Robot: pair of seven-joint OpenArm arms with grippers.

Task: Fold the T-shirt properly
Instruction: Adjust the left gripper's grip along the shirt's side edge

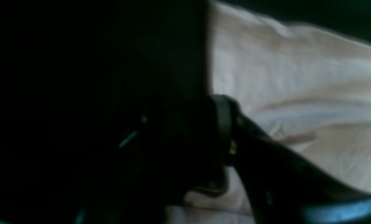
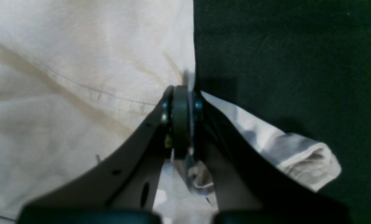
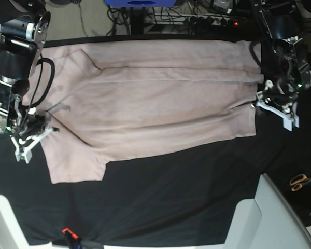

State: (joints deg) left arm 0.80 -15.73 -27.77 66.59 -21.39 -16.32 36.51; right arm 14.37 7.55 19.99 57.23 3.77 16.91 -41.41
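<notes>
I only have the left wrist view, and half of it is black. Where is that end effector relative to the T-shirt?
Observer: In the base view the left end effector sits at the edge of the T-shirt, at the end away from the sleeve.
Operator: What is the other arm doing?
Observer: The right wrist view shows the right end effector shut on a pinch of cloth at the shirt's opposite edge, beside the black tablecloth.
</notes>
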